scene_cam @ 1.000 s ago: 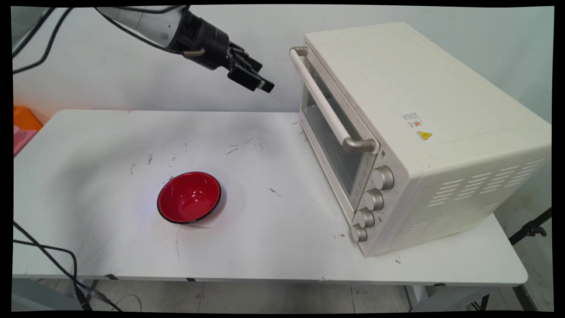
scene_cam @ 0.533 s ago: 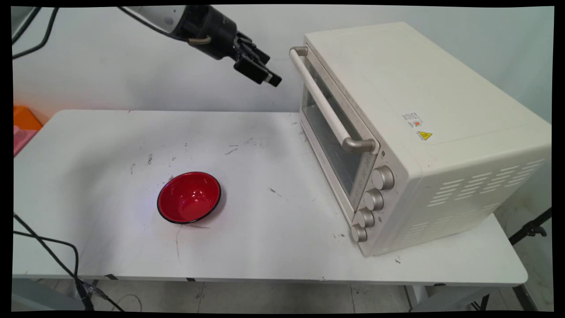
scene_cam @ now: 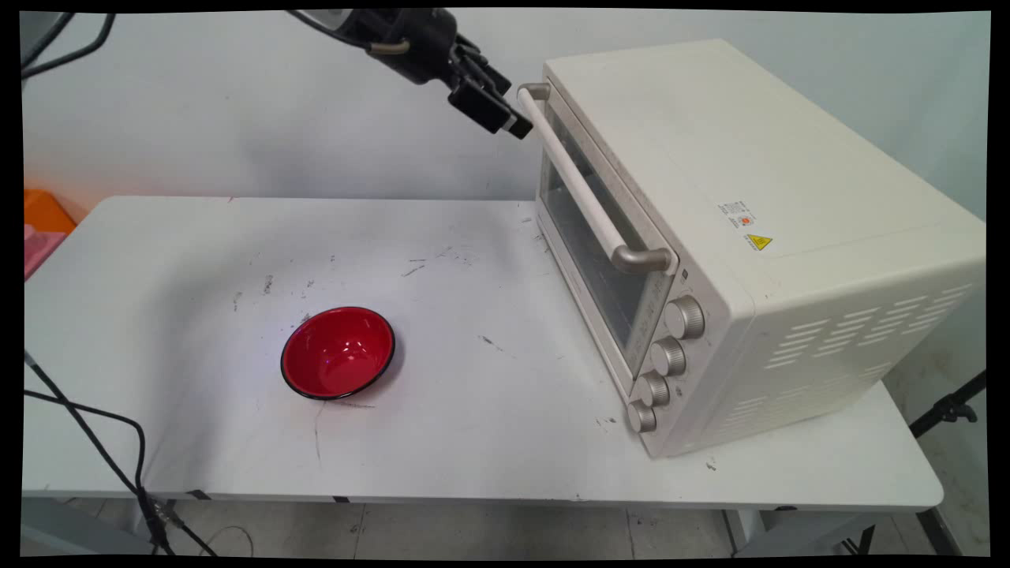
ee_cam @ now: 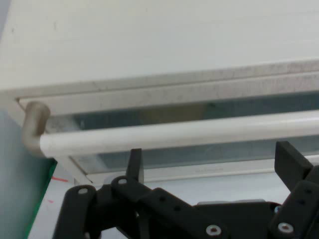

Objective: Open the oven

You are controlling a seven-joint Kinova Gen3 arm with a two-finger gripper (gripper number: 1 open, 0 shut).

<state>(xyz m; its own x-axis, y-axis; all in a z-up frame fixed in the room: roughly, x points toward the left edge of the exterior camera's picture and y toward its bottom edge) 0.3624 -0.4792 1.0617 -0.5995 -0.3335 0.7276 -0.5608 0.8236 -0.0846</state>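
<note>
The tool (scene_cam: 517, 126) hangs up high by the far end of the toaster oven (scene_cam: 734, 237), its tip just beside the oven's door handle (scene_cam: 584, 193), near the bracket where the bar meets the door's upper corner. From the main view I cannot say whether it touches the bar. In the hand view its two fingers (ee_cam: 286, 159) stand well apart with nothing between them, and the pale bar (ee_cam: 189, 133) runs across just beyond their tips, so the tool is open and lined up on the handle without having closed round it.

The oven door looks shut: its glass sits flush with the front frame, and the four knobs (scene_cam: 667, 359) at the near end of the front are untouched. By my reckoning only an approach has been made; the handle is not gripped and the door is not pulled.

Well away from the oven, out on the open part of the worktop (scene_cam: 473, 442), a red bowl (scene_cam: 338, 353) sits upright and empty, far from the tool.
</note>
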